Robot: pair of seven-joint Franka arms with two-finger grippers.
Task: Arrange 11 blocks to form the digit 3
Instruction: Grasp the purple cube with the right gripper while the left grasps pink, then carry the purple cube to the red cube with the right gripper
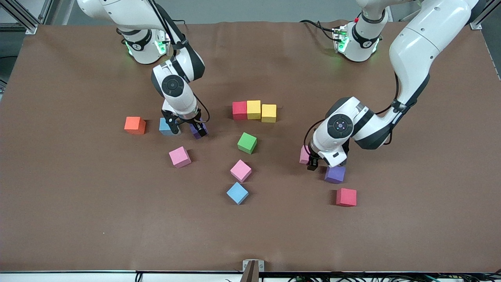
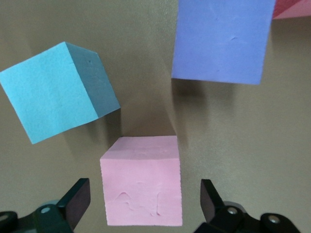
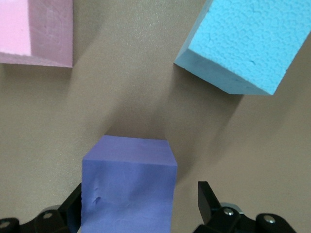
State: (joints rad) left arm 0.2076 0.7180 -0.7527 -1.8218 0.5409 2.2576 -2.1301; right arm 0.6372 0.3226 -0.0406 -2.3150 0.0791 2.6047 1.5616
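While both arms reach down to the brown counter [image 1: 78, 203], each pincer stands wide around a cube without clamping it. The left pincer [image 2: 141, 204] straddles a pink block [image 2: 142, 182], beside the purple block [image 1: 335, 174] and near a red block [image 1: 346, 197]. The right pincer [image 3: 138, 206] straddles another purple block [image 3: 127, 191], next to a light blue block [image 1: 166, 126] and a pink cube [image 1: 135, 125]. Mid-counter, a red block [image 1: 239, 110] and two yellow blocks [image 1: 261, 111] touch in a row; green [image 1: 247, 142], pink [image 1: 240, 170], blue [image 1: 237, 193] and another pink [image 1: 179, 157] cube lie loose.
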